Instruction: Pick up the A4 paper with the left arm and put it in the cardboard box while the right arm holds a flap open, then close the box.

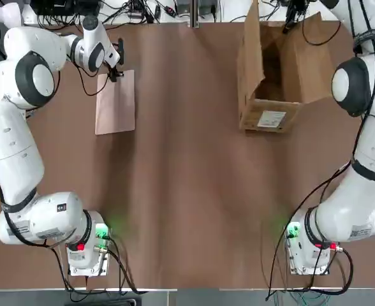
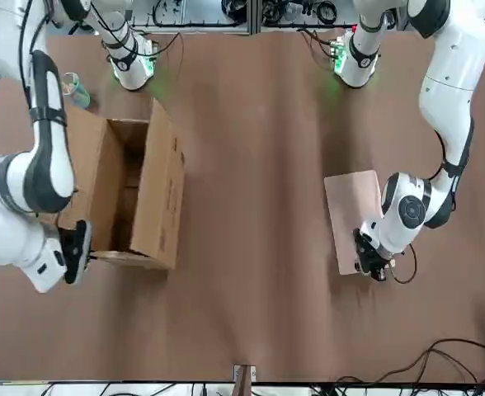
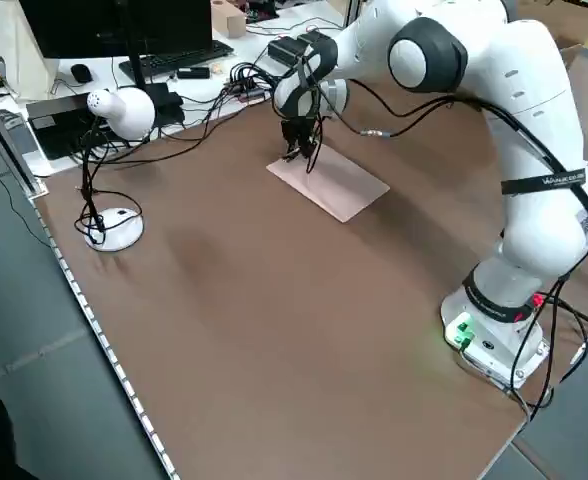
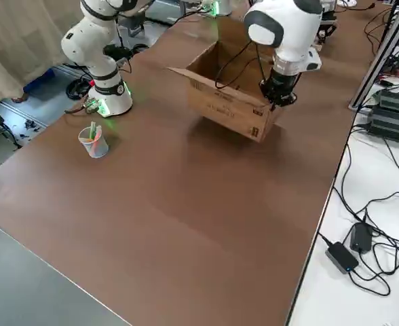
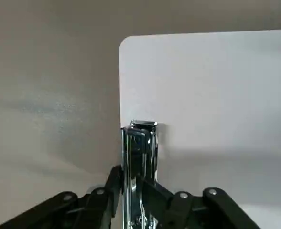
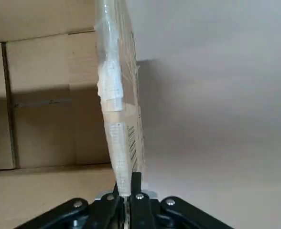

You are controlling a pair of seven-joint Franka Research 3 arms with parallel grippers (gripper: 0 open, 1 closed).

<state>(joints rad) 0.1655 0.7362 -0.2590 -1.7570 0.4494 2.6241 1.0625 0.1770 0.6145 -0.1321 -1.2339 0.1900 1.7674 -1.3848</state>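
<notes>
A4 paper [image 1: 115,103]: flat on the table [image 1: 187,191], well apart from the cardboard box, on the left arm's side; not yet lifted.
Long axis: runs away from the robot's bases in the top view, slightly skewed; clipped short edge at the far end.
Clip [image 5: 139,143]: upright metal tab at the far short edge, standing between the left gripper's fingers.
Left gripper [image 1: 115,69]: down at the clip, fingers drawn in on either side of it; by the look of it clamping, grasp not confirmed.
Cardboard box [image 1: 270,95]: open, long axis also pointing away from the bases, white label [image 1: 271,118] on the near end face.
Flap [image 6: 117,109]: held out edge-on.
Right gripper [image 2: 76,250]: pinched tight on the flap at the box's far end.
Done: flap held open, clip reached.
Left: lift, carry across, insert, close the box.
</notes>
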